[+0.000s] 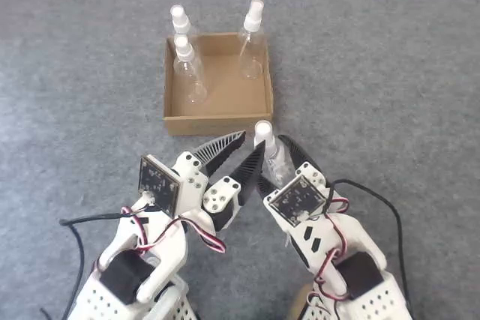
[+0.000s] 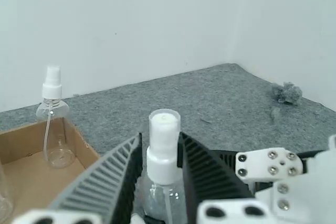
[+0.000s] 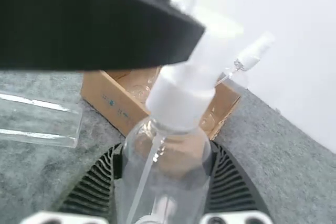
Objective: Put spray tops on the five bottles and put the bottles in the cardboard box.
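A clear bottle (image 1: 274, 164) is held up just in front of the cardboard box (image 1: 217, 121), with my right gripper (image 1: 279, 161) shut on its body (image 3: 163, 166). On its neck sits a white spray top (image 1: 262, 131). My left gripper (image 1: 253, 140) comes in from the left, and its ribbed fingers (image 2: 202, 169) close in on either side of the spray top (image 2: 164, 145). Two topped bottles (image 1: 189, 73) (image 1: 253, 39) stand inside the box. A third (image 1: 180, 22) is at its back left corner; I cannot tell whether it is inside or behind.
Grey carpet covers the table, with free room to the left and right of the box. Cables (image 1: 375, 200) trail beside the arm bases at the front. A small tuft of grey fluff (image 2: 286, 93) lies on the carpet.
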`<action>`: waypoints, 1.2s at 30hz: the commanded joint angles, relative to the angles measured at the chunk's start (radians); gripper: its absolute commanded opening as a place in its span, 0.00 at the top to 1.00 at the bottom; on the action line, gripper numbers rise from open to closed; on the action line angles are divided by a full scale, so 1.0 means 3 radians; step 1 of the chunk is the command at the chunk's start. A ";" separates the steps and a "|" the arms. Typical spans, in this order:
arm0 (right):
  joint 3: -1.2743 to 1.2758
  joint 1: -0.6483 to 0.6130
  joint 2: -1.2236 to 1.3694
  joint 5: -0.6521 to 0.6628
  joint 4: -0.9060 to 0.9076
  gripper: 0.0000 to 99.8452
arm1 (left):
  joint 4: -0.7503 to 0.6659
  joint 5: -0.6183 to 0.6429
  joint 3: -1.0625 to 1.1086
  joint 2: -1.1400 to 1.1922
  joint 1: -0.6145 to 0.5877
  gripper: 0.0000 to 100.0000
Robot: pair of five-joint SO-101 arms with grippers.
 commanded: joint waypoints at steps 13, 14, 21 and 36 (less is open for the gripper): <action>-0.0389 0.0018 -0.0084 -0.0220 0.0248 0.98 | 0.0020 -0.0066 -0.0038 -0.0015 0.0148 0.80; -0.0409 0.0018 -0.0084 -0.0220 0.0284 0.98 | 0.0020 -0.0066 -0.0038 -0.0015 0.0148 0.80; -0.0445 -0.0156 -0.0084 -0.0210 0.0391 0.98 | 0.0015 -0.0066 -0.0028 -0.0015 0.0148 0.80; -0.0604 -0.0294 -0.0090 -0.0010 0.0652 0.98 | 0.0005 -0.0066 -0.0038 -0.0015 0.0026 0.80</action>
